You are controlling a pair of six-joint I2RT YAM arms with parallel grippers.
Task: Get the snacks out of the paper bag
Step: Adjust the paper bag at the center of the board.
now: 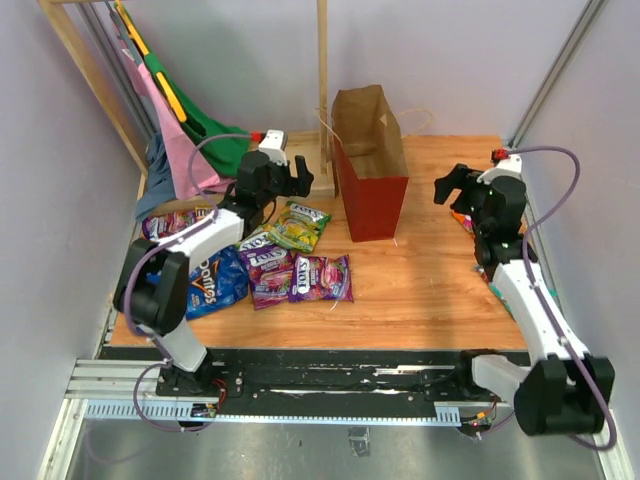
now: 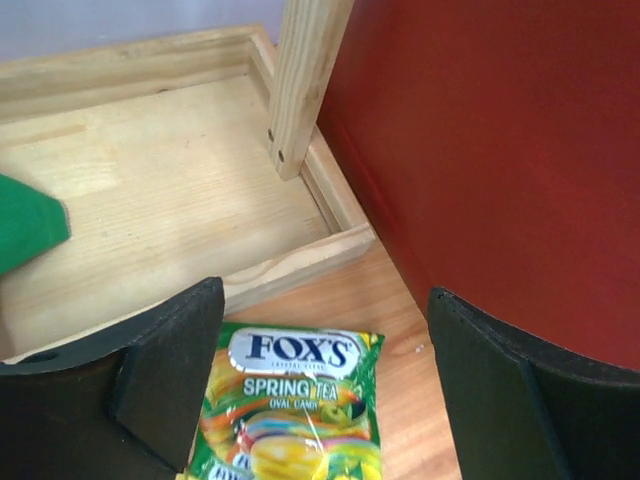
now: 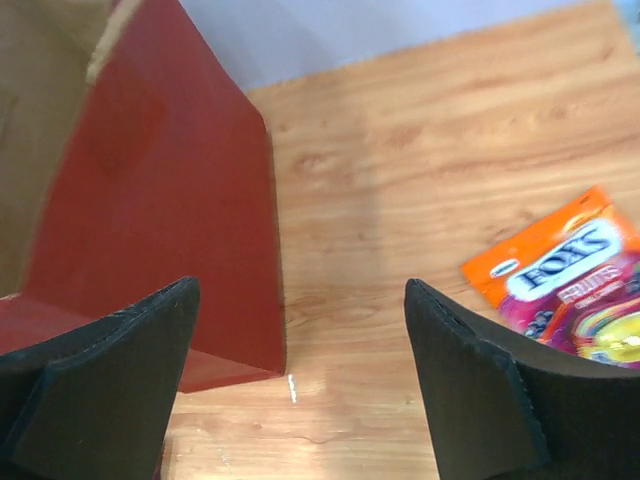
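Observation:
The dark red paper bag stands upright and open at the back middle of the table, its brown inside showing. My left gripper is open and empty, left of the bag, above the yellow-green Fox's packet. That packet lies between the fingers in the left wrist view. The blue Doritos bag and purple packets lie at the front left. My right gripper is open and empty, right of the bag. An orange packet lies beside it.
A wooden stand with a shallow tray base and an upright post sits just left of the bag. Pink and green garments hang at the back left. A teal packet edge shows under the right arm.

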